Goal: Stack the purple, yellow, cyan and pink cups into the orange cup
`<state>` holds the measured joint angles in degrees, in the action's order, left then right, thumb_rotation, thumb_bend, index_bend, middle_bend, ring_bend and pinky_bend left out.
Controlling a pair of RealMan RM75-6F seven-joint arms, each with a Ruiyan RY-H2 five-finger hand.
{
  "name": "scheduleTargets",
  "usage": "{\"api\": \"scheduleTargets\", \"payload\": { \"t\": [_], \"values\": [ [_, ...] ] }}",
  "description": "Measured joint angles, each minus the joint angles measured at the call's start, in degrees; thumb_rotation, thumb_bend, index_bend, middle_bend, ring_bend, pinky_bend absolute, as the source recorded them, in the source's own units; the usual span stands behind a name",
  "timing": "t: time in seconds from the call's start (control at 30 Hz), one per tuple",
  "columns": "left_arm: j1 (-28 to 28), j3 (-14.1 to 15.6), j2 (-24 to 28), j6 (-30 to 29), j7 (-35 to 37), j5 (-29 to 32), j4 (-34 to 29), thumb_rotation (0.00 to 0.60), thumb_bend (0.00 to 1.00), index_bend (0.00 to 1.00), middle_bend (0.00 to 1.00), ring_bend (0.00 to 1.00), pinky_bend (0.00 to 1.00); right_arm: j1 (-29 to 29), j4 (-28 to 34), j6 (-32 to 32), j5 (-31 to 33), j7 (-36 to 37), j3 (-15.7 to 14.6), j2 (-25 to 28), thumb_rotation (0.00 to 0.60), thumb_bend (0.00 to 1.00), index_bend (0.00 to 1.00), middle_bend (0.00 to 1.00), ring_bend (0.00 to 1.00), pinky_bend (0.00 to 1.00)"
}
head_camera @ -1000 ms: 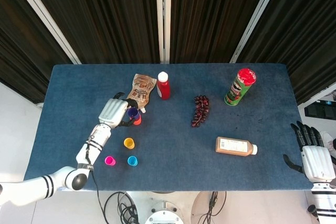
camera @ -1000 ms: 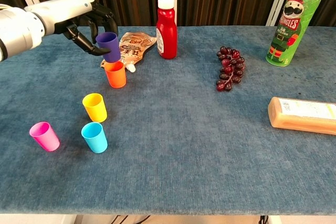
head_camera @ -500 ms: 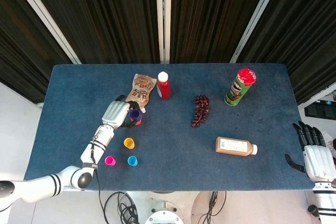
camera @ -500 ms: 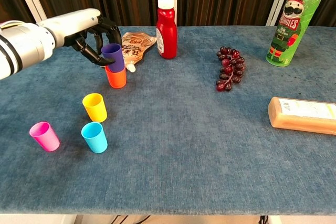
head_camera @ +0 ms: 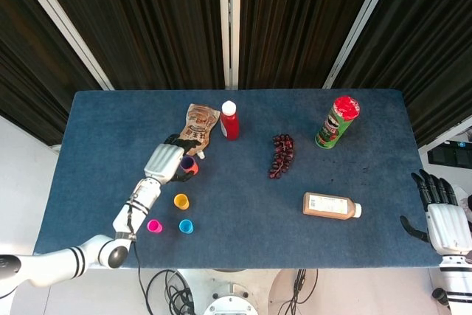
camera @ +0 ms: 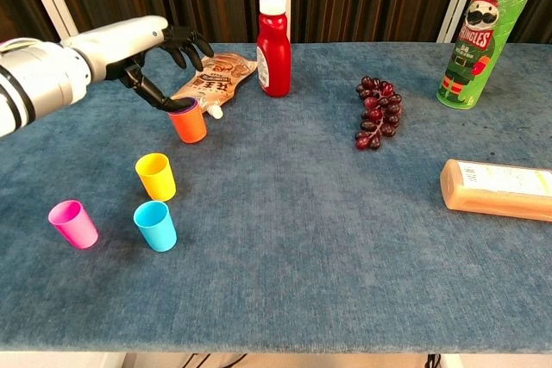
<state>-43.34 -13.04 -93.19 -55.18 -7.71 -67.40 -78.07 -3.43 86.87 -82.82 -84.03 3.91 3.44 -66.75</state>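
Item: purple cup [camera: 182, 108] seated in orange cup [camera: 189, 125]; three cups outstanding.

My left hand [camera: 159, 52] sits just above the orange cup, fingers spread and holding nothing, one fingertip seemingly touching the purple rim. My right hand [head_camera: 442, 219] rests open, far from the orange cup, off the table's edge. Yellow cup [camera: 156, 176], cyan cup [camera: 155, 225] and pink cup [camera: 73, 223] stand in front of the orange cup, apart from one another. Risk, as I judge it: lifting away carelessly could snag that rim and tip the stack. Chest view shows only the purple rim protruding; head view alone shows my right hand.
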Motion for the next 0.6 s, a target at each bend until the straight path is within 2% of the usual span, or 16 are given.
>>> {"api": "scheduleTargets", "payload": {
  "t": [0.33, 0.6],
  "values": [
    [2.1, 1.8, 5.1, -2.6, -3.8, -0.8, -9.4, 0.6, 0.25, 0.26, 0.27, 0.23, 0.12, -0.2, -0.2, 0.2, 0.0, 0.3, 0.1, 0.0, 0.6, 0.21, 0.0, 0.0, 0.0, 0.0],
    [5.0, 6.4, 10.8, -3.1, -8.6, 0.2, -20.3, 0.6, 0.24, 0.3, 0.29, 0.29, 0.12, -0.5, -0.3, 0.2, -0.6, 0.4, 0.0, -0.1, 0.6, 0.21, 0.0, 0.0, 0.0, 0.0]
  ]
}}
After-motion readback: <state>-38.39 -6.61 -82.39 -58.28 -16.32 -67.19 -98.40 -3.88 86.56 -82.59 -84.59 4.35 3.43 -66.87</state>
